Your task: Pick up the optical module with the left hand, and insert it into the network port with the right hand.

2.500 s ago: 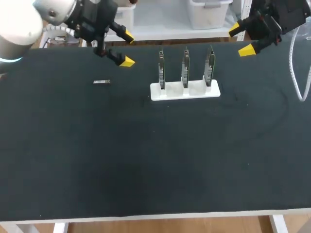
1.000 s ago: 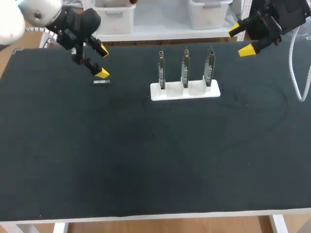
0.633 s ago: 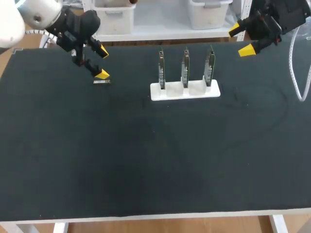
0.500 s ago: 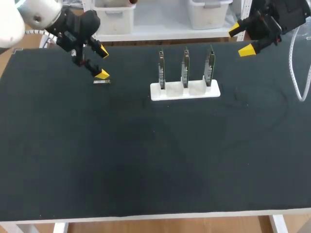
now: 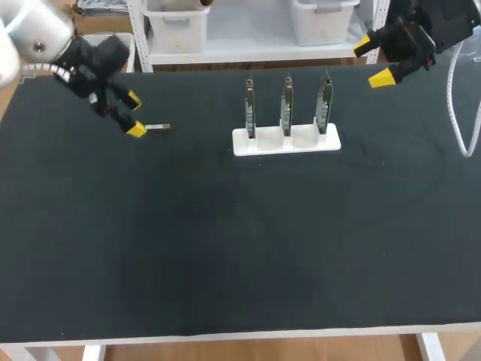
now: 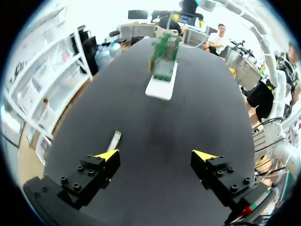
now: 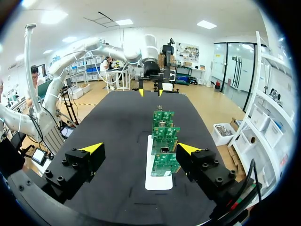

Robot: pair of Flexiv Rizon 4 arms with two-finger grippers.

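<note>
The optical module (image 5: 158, 127), a small silver bar, lies flat on the black table mat at the back left. My left gripper (image 5: 134, 114) stands open just left of it, its nearer yellow tip almost at the module's end. In the left wrist view the module (image 6: 114, 140) lies just ahead of one fingertip of my open left gripper (image 6: 156, 155), not between the fingers. The white stand (image 5: 285, 141) holds three upright green port boards (image 5: 286, 101). My right gripper (image 5: 372, 62) hangs open at the back right, apart from the stand. The right wrist view has the boards (image 7: 162, 141) ahead of my right gripper (image 7: 140, 149).
In the left wrist view the white stand (image 6: 162, 87) with its boards sits further along the mat (image 6: 188, 122), well past the module. A white cable (image 5: 458, 113) hangs at the right edge of the table. My left gripper (image 7: 150, 92) shows at the mat's far end in the right wrist view.
My left gripper has moved leftward and toward the front, from over the module to beside its left end. The module and my right arm have not moved.
</note>
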